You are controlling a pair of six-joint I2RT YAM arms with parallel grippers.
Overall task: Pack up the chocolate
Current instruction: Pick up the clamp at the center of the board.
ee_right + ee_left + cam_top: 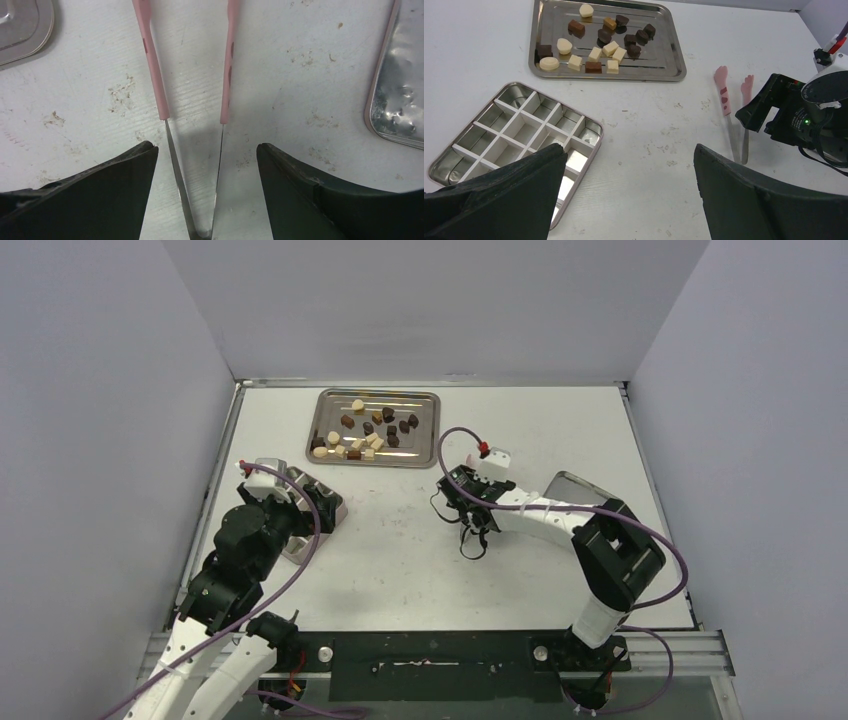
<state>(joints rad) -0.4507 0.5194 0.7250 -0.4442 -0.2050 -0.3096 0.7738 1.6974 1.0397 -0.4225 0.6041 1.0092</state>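
Because the chocolate (pixel 604 36) lies loose on the tray (pixel 672 64), my right gripper (pixel 205 150) straddles the tongs (pixel 155 75) near that tray, jaws wide, gripping nothing; my left gripper (pixel 629 155) gapes empty over the box (pixel 524 120) beside the tray.

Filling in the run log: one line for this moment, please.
left gripper: open, above divided tin | right gripper: open, straddling pink tongs | chocolate: all on tray | tin: visible cells empty
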